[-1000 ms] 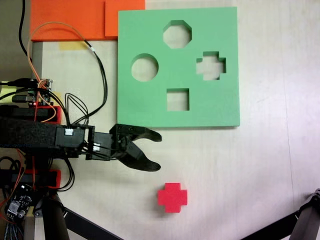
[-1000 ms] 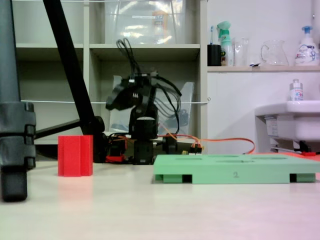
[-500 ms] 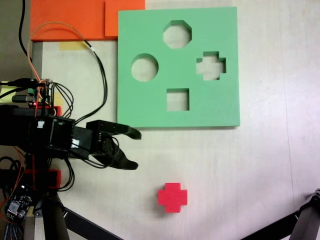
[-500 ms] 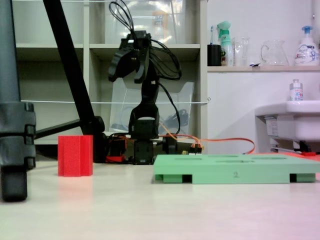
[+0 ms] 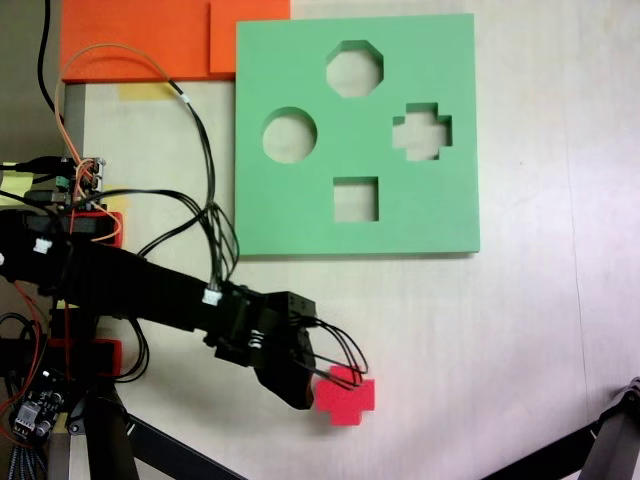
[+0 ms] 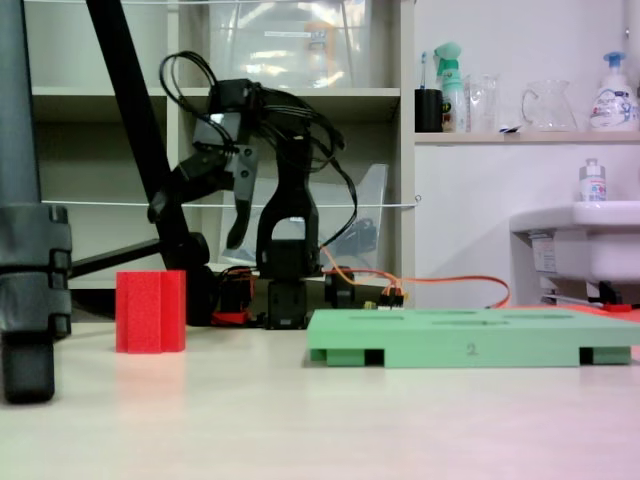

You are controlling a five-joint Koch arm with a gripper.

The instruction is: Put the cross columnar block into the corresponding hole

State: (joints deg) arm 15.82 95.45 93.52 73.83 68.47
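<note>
The red cross block [image 5: 348,397] stands upright on the table near the front edge, and a fixed view shows it from the side as the red block [image 6: 150,311]. The green foam board [image 5: 300,210] lies flat, with its plus-shaped cutout [image 5: 422,131] at the right side. From above, my black gripper [image 5: 310,378] overlaps the block's upper left corner. From the side, the gripper [image 6: 196,228] hangs open above the block, pointing down, clear of its top. Nothing is held between the jaws.
The board also has octagonal [image 5: 355,68], round [image 5: 290,135] and square [image 5: 356,199] cutouts. Orange foam sheets [image 5: 150,40] lie at the back left. Arm base and wiring [image 5: 60,200] sit at the left. Black tripod legs [image 5: 610,430] stand near the front corners.
The arm has swung out from its drawn-back pose toward the red block. The gripper now sits over the block's edge. The block and board have not moved.
</note>
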